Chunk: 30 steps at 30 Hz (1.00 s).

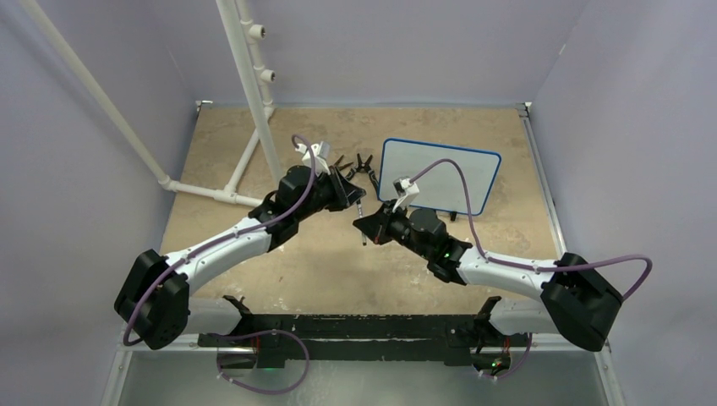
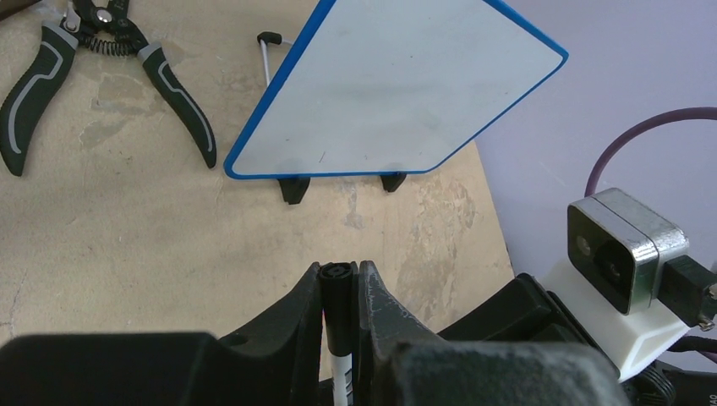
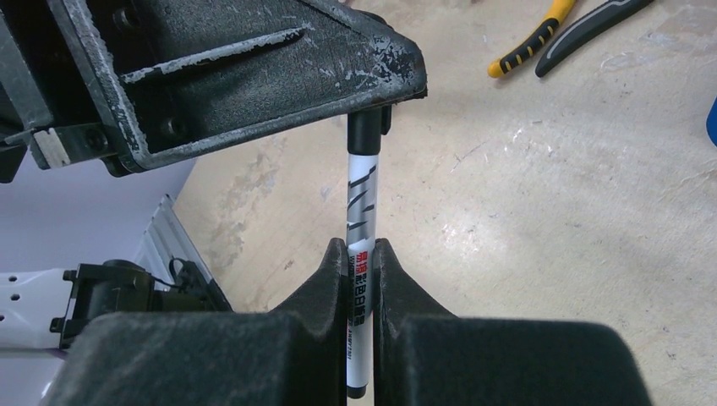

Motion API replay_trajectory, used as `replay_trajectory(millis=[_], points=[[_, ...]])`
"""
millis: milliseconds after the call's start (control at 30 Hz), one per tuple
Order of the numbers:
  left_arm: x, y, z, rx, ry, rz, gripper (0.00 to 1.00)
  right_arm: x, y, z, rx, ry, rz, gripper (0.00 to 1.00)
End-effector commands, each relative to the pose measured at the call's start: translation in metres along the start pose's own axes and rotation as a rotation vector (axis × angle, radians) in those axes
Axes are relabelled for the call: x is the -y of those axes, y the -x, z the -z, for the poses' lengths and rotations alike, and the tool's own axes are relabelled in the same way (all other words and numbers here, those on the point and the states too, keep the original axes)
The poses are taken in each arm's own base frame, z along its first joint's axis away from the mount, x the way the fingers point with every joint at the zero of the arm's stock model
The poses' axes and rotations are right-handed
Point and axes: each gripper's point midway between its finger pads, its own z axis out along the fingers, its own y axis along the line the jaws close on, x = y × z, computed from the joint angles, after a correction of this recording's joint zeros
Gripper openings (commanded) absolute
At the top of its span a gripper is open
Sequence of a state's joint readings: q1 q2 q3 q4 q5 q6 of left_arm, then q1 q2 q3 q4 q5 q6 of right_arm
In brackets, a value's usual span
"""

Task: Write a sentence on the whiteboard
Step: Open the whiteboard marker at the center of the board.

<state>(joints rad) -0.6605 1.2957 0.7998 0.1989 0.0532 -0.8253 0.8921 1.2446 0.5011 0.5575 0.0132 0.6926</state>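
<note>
While both pairs of fingers pinch the marker (image 3: 362, 190), go slow. Your left gripper (image 2: 341, 275) is almost closed, squeezing the black end, which looks like the cap. Your right gripper (image 3: 361, 254) is shut all the way on the white body lower down. The pen lies aslant between them, nearer level than upright, above the table (image 1: 338, 271). Its bottom end does not touch the table.

I think the job right now is to pull the cap off. Pull straight along the pen, one hand away from the other, so it does not bend or twist out. Squeeze hard with the right one, since I guess that hand will write. Don't jerk, or the pen may pop loose and fall.

The whiteboard (image 1: 440, 173) stands on its little black feet just past the right arm's wrist, apart from the pen. It looks blank. I see no words of the sentence on it yet. Some pliers (image 2: 169, 93) lie beside the board, on the left arm's side. Watch them when you put the cap down and when you swing the pen over to the board.
</note>
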Motion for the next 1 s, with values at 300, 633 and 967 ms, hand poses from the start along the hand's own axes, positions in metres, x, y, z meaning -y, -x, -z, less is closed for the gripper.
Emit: replay_trajectory(millis=[300, 633, 967], points=[[0.024, 0.152, 0.034, 0.525, -0.128, -0.056, 0.00, -0.042, -0.090, 0.052, -0.363, 0.277, 0.045, 0.00], [0.013, 0.142, 0.031, 0.440, -0.040, -0.115, 0.00, -0.026, -0.072, 0.055, -0.282, 0.149, 0.025, 0.00], [0.012, 0.097, 0.025, 0.298, -0.007, -0.339, 0.00, -0.009, -0.037, 0.059, -0.125, 0.003, -0.008, 0.00]])
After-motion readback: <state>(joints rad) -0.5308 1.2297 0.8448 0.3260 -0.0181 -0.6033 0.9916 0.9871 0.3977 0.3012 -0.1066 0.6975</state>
